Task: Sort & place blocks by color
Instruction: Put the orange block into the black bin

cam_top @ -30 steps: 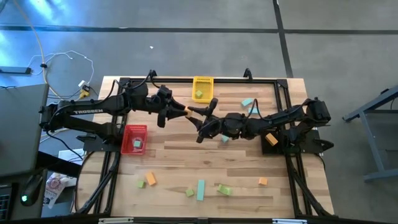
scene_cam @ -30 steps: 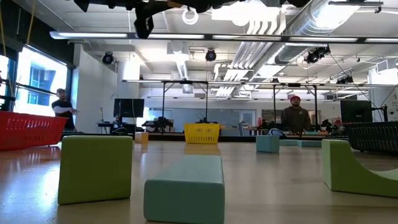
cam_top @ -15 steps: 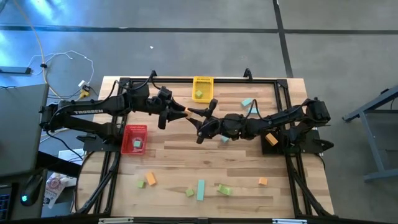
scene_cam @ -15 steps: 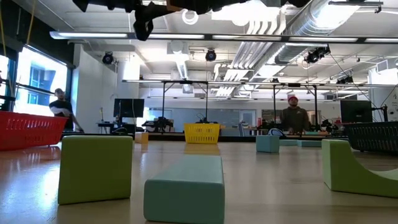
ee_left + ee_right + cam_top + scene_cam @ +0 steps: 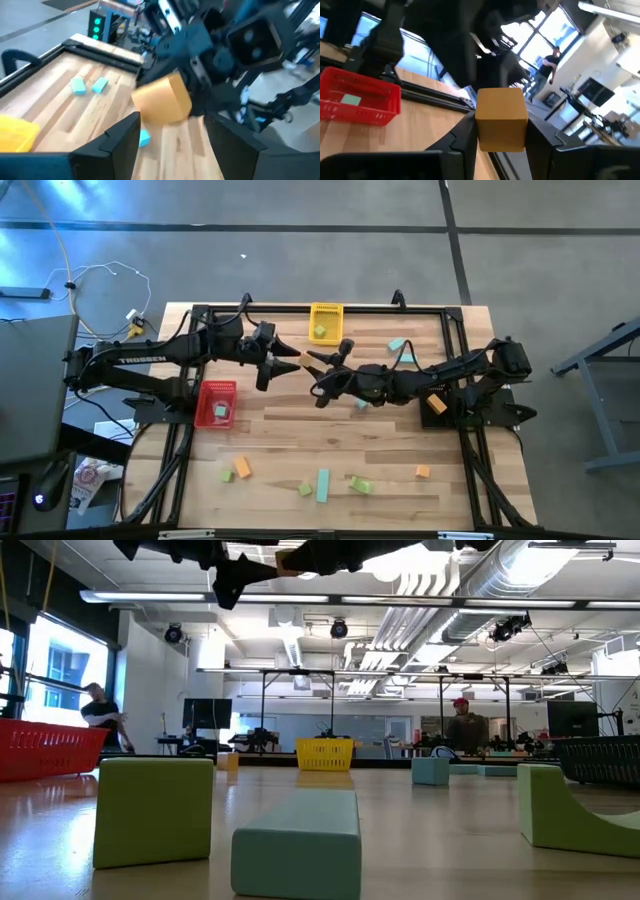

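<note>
A: Bins first. Yellow bin [image 5: 326,322] at the far edge of the surface [image 5: 280,440], one light green block [image 5: 320,331] inside. Red bin [image 5: 216,402] on the left side, near the left arm's base; a pale green block [image 5: 222,411] lies in it, also seen in the right wrist view.

B: Third container?

A: Black bin [image 5: 605,760] at the right edge in the low view. Contents hidden.

B: Tools?

A: Both raised above mid-surface, tips nearly meeting. Right tool [image 5: 501,131] pinches an orange cube [image 5: 501,118] between its two fingers; the cube sits squarely between them. Left tool [image 5: 172,132] is spread, fingers wide apart, the cube just beyond them, not touching.

B: Loose blocks?

A: Two teal pieces [image 5: 398,345] right of the yellow bin. One small teal block [image 5: 360,404] under the right arm. An orange block [image 5: 436,404] by the right arm's base. Along the near edge: a green-and-orange pair [image 5: 236,471] to the left, a teal bar [image 5: 323,485] with a green cube [image 5: 305,490] just beside it, another green block [image 5: 361,484], an orange cube [image 5: 423,472] farther right.

B: People?

A: Two, far in the room behind, low view.
</note>
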